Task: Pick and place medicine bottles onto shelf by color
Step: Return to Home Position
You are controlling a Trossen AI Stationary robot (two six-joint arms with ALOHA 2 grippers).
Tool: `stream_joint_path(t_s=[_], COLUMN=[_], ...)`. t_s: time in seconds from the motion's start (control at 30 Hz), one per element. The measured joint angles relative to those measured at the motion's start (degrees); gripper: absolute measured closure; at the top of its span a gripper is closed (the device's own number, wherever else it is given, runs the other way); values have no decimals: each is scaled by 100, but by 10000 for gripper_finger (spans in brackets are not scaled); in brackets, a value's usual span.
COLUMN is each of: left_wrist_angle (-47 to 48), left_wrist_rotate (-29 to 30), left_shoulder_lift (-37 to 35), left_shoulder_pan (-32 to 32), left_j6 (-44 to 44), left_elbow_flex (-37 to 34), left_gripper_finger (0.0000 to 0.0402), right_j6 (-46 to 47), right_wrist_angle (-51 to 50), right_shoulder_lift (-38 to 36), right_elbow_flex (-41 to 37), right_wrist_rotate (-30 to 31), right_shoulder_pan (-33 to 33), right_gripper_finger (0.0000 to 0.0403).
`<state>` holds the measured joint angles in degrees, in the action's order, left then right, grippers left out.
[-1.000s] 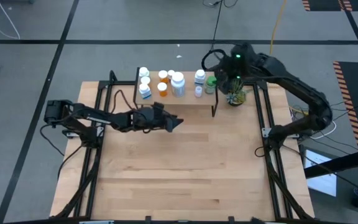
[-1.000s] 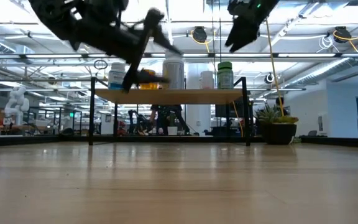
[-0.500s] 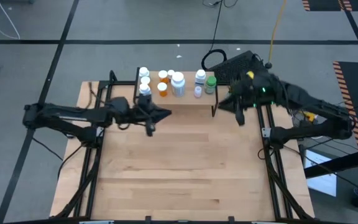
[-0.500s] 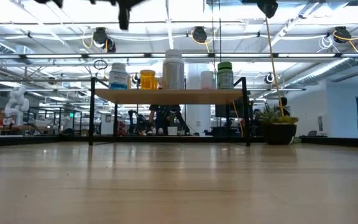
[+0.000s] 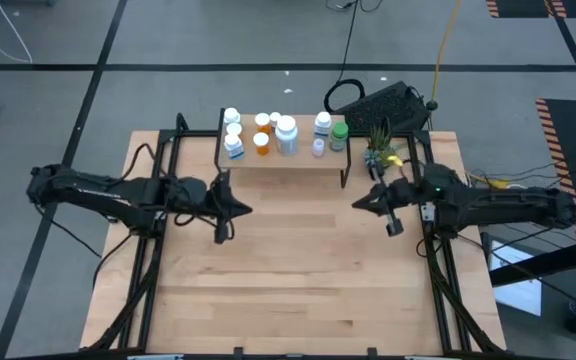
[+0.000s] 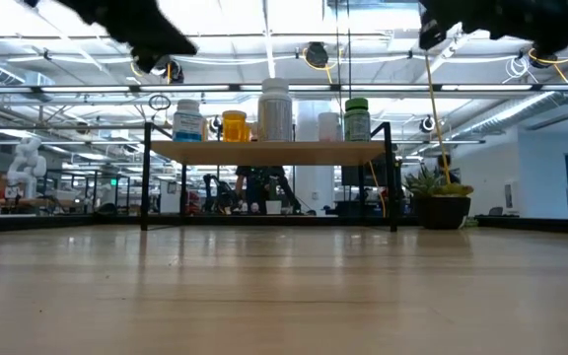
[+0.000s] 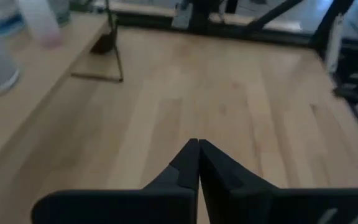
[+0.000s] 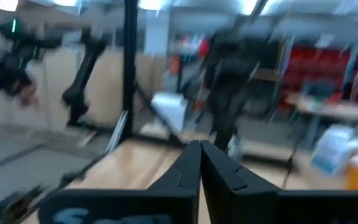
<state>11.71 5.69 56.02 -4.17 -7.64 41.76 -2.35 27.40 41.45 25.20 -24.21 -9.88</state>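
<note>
low view, left claw [image 6: 159,49] blurred, partly cropped

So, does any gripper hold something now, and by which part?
Nothing is held. The left gripper and the right gripper are both shut and empty.

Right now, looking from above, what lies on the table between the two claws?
Nothing: in the high view only bare tabletop separates the left claw from the right claw.
</note>
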Motion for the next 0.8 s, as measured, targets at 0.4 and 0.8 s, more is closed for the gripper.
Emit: stream_joint_path(t_s=[0.4,0.8], left_wrist_angle=[-1553,-339], left_wrist_rotate=[-157,-306], left_shoulder_lift=[-1229,-3228], left_shoulder_pan=[-159,-159], left_j6=[-303,-485], left_elbow_flex=[-2165,-2590], left_gripper_finger=[392,394], right_j6=[123,570], right_wrist_angle=[229,325], right_shoulder_lift=[-634,-1548], right_elbow_flex=[-1074,-1766], right_wrist_rotate=[38,188], right_shoulder_pan=[-512,-667], right_gripper_finger=[402,403])
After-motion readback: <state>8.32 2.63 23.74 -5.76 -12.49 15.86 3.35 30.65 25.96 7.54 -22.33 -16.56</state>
